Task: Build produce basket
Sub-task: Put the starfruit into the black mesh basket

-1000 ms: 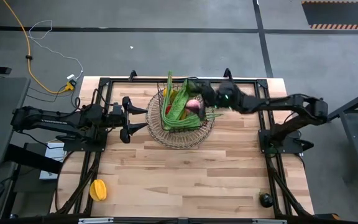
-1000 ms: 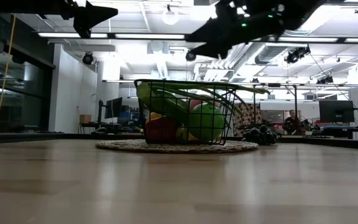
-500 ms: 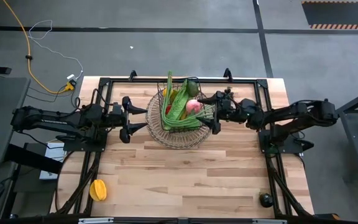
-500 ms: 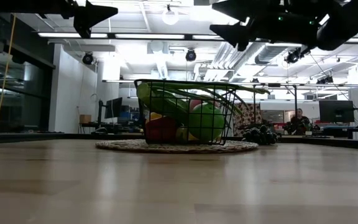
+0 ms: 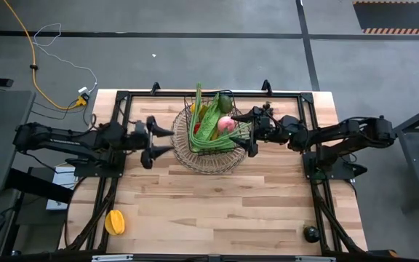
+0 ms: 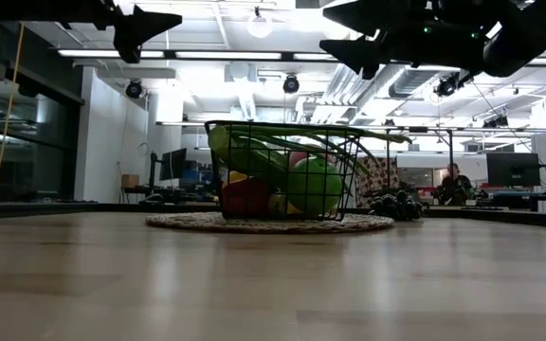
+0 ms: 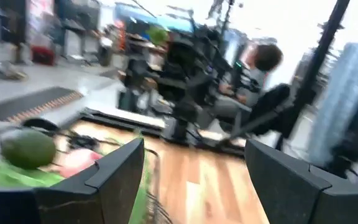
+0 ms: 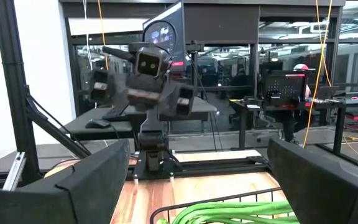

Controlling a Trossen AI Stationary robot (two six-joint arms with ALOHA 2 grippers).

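Basket (image 5: pixel 211 138): mid-table, far side, holding beans, apples, avocado; orange fruit (image 5: pixel 114 221) apart at the near left edge; left gripper (image 5: pixel 157 143) and right gripper (image 5: pixel 244 132) flank the rim, spread wide, empty; advice: left arm fetches fruit, approaching from above.

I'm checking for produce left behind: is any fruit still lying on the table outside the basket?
Yes, in the high view a yellow-orange fruit lies on the table's near left corner, far from the basket.

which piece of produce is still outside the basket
The orange-yellow fruit lying alone near the table's front-left corner, and the dark grapes just right of the basket. The other produce visible from above is piled inside the basket at the far middle.
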